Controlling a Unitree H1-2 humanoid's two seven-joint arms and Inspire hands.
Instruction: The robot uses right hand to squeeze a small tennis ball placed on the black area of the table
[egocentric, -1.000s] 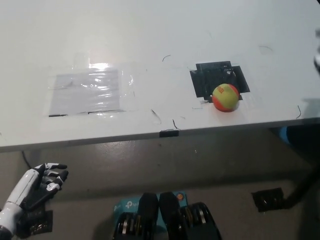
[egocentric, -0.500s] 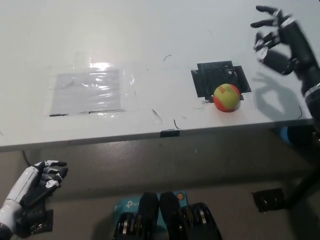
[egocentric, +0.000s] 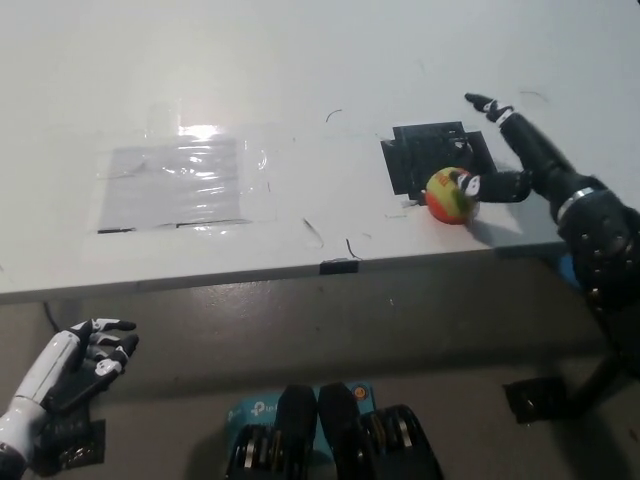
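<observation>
Left hand (egocentric: 88, 352): white, resting below the table edge at lower left, fingers loosely apart, empty.
Ball (egocentric: 451, 194): on the near edge of the black patch (egocentric: 432, 152).
Right hand (egocentric: 520, 163): spread open beside the ball, one finger touching it.

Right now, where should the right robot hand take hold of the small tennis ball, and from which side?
Wrap the tennis ball around its middle, coming from its right, where the right robot hand already sits open with one finger at the ball. It's round, so any axis works, and it lies free at the black area's near edge. Left robot hand rests below the table.
</observation>
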